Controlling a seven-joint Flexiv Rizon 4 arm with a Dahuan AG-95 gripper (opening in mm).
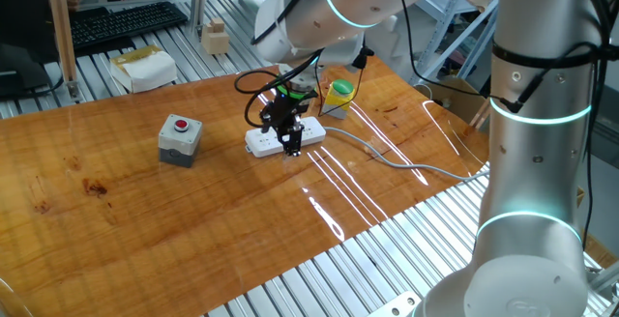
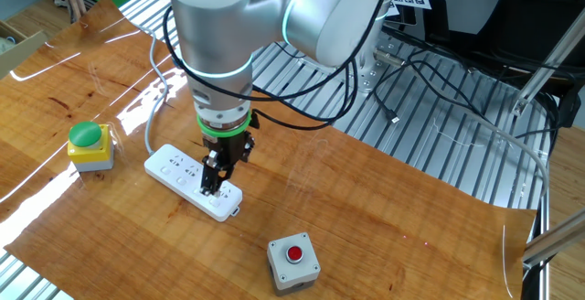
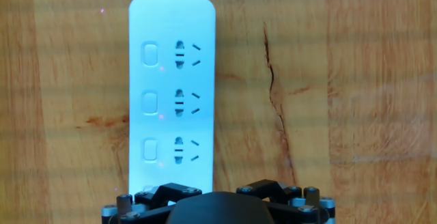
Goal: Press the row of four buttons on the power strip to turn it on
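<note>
Beneath the wide-spread jaws, one finger (image 2: 212, 183) meets the power strip (image 2: 179, 173) near its end.

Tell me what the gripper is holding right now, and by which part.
Nothing is held. The gripper is down at the power strip, near the end away from its cable, with nothing gripped between its fingers; whether a fingertip touches the strip cannot be told.

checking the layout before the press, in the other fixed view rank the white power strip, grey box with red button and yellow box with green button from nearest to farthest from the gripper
1. The long white plastic power strip, directly under the gripper.
2. The grey box with the red round button, toward the table's near edge.
3. The yellow box with the green round button, beyond the strip's far end.
</note>
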